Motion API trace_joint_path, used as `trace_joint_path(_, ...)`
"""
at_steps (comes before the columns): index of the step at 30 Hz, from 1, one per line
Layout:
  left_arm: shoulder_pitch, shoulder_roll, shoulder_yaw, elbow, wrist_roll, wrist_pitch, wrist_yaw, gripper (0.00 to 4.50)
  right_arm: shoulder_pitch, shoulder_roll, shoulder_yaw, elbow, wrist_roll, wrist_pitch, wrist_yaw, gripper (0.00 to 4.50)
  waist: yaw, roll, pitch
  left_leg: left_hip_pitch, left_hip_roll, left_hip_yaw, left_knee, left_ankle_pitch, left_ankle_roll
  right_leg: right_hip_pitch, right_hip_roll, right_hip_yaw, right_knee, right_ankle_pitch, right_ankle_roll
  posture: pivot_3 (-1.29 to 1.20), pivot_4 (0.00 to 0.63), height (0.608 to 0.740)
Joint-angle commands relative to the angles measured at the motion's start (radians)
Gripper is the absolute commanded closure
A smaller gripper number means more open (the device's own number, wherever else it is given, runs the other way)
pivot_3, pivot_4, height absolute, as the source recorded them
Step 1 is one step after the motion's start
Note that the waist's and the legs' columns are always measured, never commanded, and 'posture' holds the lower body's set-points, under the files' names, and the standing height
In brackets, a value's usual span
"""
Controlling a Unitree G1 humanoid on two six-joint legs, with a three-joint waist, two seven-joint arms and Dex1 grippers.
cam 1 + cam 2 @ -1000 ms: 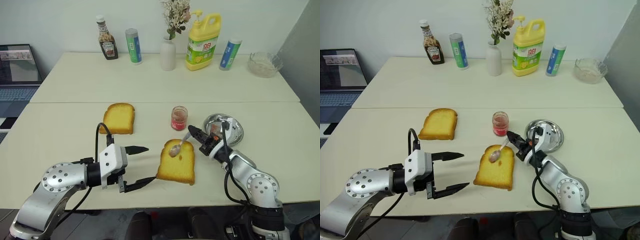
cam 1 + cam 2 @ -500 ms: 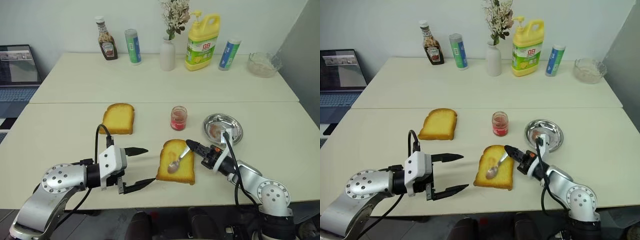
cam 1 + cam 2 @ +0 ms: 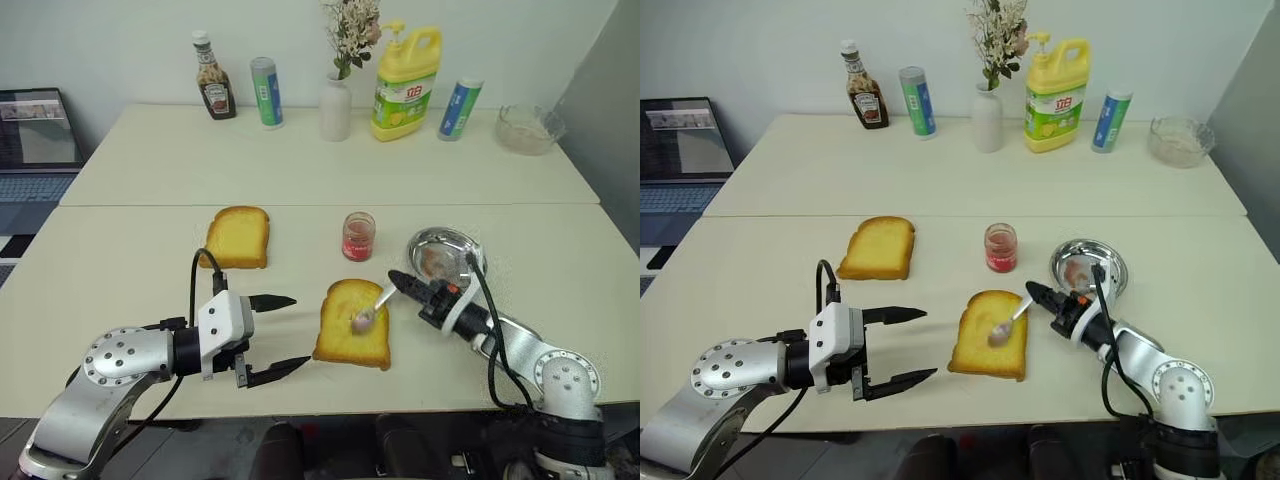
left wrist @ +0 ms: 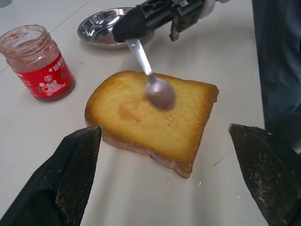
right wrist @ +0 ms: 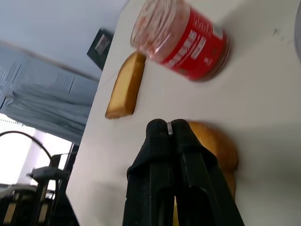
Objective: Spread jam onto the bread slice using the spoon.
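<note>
A pale golden bread slice (image 4: 155, 117) lies flat on the worktop (image 3: 150, 270), a faint jam smear on its face. The small silver spoon (image 4: 155, 84) rests bowl-down on the toast, handle angled up. The jam (image 3: 358, 236), red in a small clear glass jar, stands upright and lidless just beyond.

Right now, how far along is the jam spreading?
Done: the small silver spoon is loaded and clamped in the shut right end effector. In hand: its bowl rests on the pale golden toast slice, where a faint smear shows. Left: covering the remaining bare toast.
</note>
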Motion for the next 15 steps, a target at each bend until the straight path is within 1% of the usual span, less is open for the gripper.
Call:
trace_joint_path(1,-0.011,0.004,0.001,-0.010,0.002,-0.016,-0.001,0.00,0.002,-0.026,0.018,-0.028,-0.008,0.001,0.038,4.48,-0.004,0.000,0.000,0.000,0.000,0.000,0.000,0.000,0.000,0.000,0.000,0.000,0.000,0.000,0.000,0.00,0.150,0.740)
trace_joint_path(3,-0.012,0.005,0.001,-0.006,0.004,-0.018,-0.004,0.00,-0.005,-0.020,0.025,-0.021,-0.044,-0.030,0.040,4.48,-0.006,0.000,0.000,0.000,0.000,0.000,0.000,0.000,0.000,0.000,0.000,0.000,0.000,0.000,0.000,0.00,0.150,0.740)
trace_joint_path(7,-0.011,0.004,0.002,-0.006,0.004,-0.019,-0.005,0.00,-0.056,0.046,-0.007,0.033,-0.087,-0.117,-0.005,4.48,-0.008,0.000,0.000,0.000,0.000,0.000,0.000,0.000,0.000,0.000,0.000,0.000,0.000,0.000,0.000,0.00,0.150,0.740)
trace_joint_path(10,-0.010,0.004,0.003,-0.007,0.002,-0.018,-0.006,0.00,-0.084,0.073,-0.020,0.071,-0.123,-0.151,-0.036,4.48,-0.009,0.000,0.000,0.000,0.000,0.000,0.000,0.000,0.000,0.000,0.000,0.000,0.000,0.000,0.000,0.00,0.150,0.740)
trace_joint_path(12,-0.009,0.008,0.002,-0.008,-0.001,-0.013,-0.010,0.00,-0.110,0.093,-0.020,0.108,-0.144,-0.166,-0.057,4.48,-0.009,0.000,0.000,0.000,0.000,0.000,0.000,0.000,0.000,0.000,0.000,0.000,0.000,0.000,0.000,0.00,0.150,0.740)
trace_joint_path(15,-0.007,0.010,0.003,-0.009,-0.007,-0.006,-0.013,0.00,-0.127,0.122,-0.010,0.114,-0.127,-0.154,-0.071,4.48,-0.009,0.000,0.000,0.000,0.000,0.000,0.000,0.000,0.000,0.000,0.000,0.000,0.000,0.000,0.000,0.00,0.150,0.740)
